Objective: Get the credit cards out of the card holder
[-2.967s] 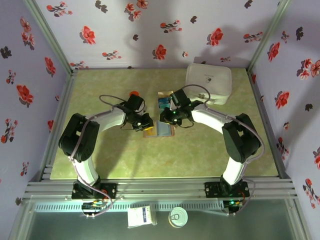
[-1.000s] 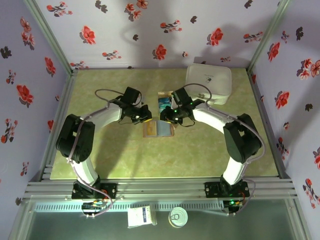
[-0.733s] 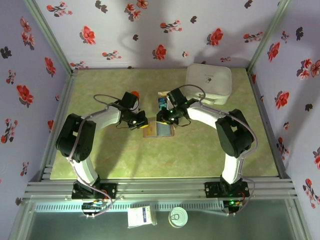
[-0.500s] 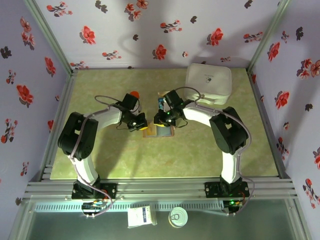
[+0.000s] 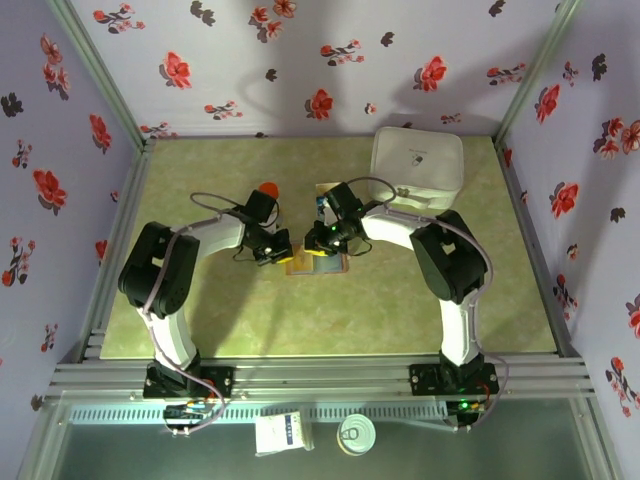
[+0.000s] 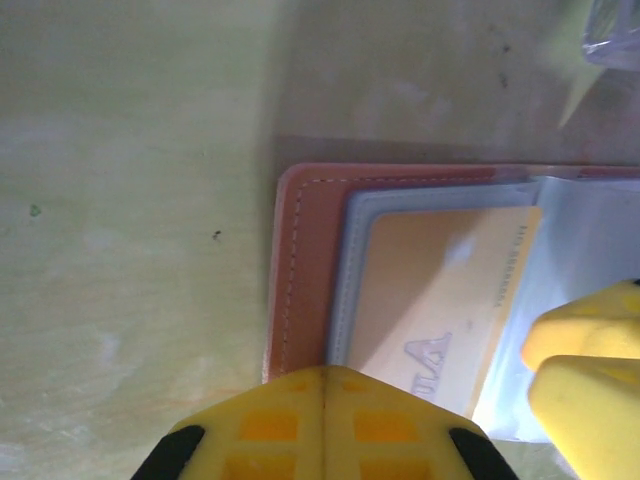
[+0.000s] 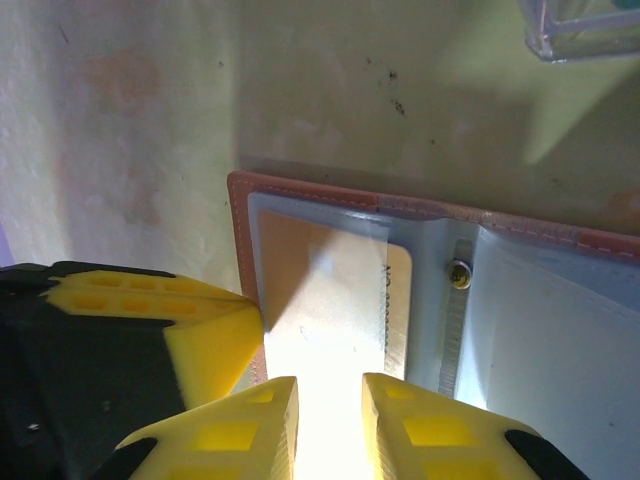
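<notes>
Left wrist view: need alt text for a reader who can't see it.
An open brown card holder lies on a green table, with a yellowish card in its clear pocket. The left gripper, shut, sits at the holder's near edge, and the right gripper is over the pocket at lower right.

Each arm — the left white-shelled arm (image 5: pixel 212 235) and the right white-shelled arm (image 5: pixel 400 230) — has rounded black joint housings, a thin grey cable looping off its forearm and a black base, while the left gripper (image 6: pixel 322 385) and right gripper (image 7: pixel 330 395) carry bright yellow plastic fingers (image 7: pixel 245 440) with square recessed pockets.
</notes>
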`<move>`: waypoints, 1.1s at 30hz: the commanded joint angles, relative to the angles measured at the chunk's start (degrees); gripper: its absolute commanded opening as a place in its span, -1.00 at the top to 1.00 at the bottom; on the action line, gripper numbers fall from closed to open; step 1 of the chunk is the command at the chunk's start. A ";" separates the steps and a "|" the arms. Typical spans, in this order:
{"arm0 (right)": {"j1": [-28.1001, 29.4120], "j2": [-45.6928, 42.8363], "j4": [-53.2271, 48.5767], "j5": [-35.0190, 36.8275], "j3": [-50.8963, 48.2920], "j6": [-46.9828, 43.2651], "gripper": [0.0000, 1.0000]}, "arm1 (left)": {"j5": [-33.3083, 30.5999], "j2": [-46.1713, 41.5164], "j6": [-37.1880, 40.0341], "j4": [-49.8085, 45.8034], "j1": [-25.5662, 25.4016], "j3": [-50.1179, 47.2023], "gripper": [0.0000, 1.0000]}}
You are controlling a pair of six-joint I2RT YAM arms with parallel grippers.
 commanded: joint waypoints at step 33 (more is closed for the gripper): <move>0.88 -1.93 -7.00 8.48 1.42 -4.15 0.55 | -2.31 1.23 2.18 -2.90 0.85 -0.30 1.00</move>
